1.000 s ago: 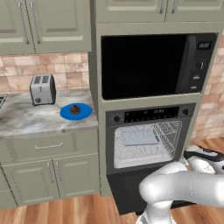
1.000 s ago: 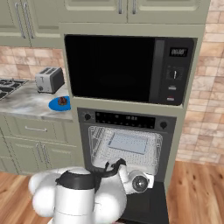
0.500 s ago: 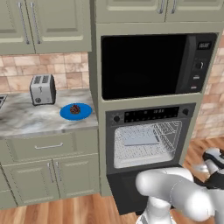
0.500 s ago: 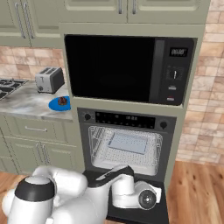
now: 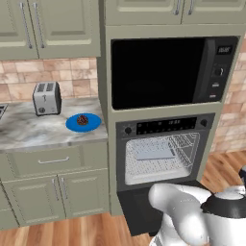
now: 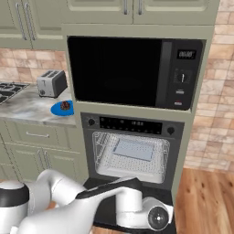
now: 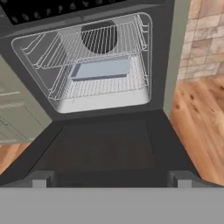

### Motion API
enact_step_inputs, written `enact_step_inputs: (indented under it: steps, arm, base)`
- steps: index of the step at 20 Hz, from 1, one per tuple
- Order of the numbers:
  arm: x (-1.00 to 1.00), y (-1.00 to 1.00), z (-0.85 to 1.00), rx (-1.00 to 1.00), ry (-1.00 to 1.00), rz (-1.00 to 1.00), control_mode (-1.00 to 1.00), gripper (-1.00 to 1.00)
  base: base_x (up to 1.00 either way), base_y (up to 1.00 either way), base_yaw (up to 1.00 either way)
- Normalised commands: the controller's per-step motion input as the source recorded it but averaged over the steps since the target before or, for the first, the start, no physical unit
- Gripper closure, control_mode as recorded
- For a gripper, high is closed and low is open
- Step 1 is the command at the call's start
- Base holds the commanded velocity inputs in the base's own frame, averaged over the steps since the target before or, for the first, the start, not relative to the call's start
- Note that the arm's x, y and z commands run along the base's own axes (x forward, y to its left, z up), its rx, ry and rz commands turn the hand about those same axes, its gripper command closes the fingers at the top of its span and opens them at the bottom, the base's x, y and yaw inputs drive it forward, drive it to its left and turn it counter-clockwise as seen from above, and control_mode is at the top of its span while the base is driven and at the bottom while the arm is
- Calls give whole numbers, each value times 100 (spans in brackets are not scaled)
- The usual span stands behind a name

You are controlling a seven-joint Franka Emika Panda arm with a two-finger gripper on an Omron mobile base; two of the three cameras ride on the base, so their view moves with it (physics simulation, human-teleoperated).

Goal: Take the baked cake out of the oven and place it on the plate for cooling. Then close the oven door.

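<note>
The baked cake [image 5: 82, 119] [image 6: 66, 106] is a small dark brown lump on the blue plate [image 5: 73, 125] [image 6: 57, 110] on the marble counter, left of the oven [image 5: 163, 127] [image 6: 130, 124]. The oven door [image 5: 138, 207] [image 7: 105, 148] [image 6: 104, 213] hangs fully open and lies flat in front of the cavity. My gripper [image 7: 111, 178] is low at the door's outer edge and looks over the door into the oven. Its fingertips [image 7: 41, 177] stand wide apart with nothing between them. A grey baking tray [image 7: 101, 68] rests on the wire rack inside.
A black microwave [image 5: 163, 72] [image 6: 123, 71] sits above the oven. A silver toaster [image 5: 46, 97] [image 6: 51, 83] stands at the back of the counter behind the plate. Wooden floor [image 7: 199, 118] lies to the right of the door, cabinet fronts [image 5: 53, 192] to its left.
My arm has swung down and to the right, bringing the hand low in front of the open oven door. The gripper stayed open. Cake, plate and door have not moved.
</note>
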Motion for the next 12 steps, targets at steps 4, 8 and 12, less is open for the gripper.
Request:
enact_step_inputs:
  steps: [4,8,12]
  arm:
    - [-53,-3,16,1,3,0,-100,-100]
    - [-51,-1,0,0,0,0,-100,-100]
    - [-45,-12,-2,0,0,3,-100,-100]
  base:
    - [0,0,0]
    - [0,0,0]
    - [0,0,0]
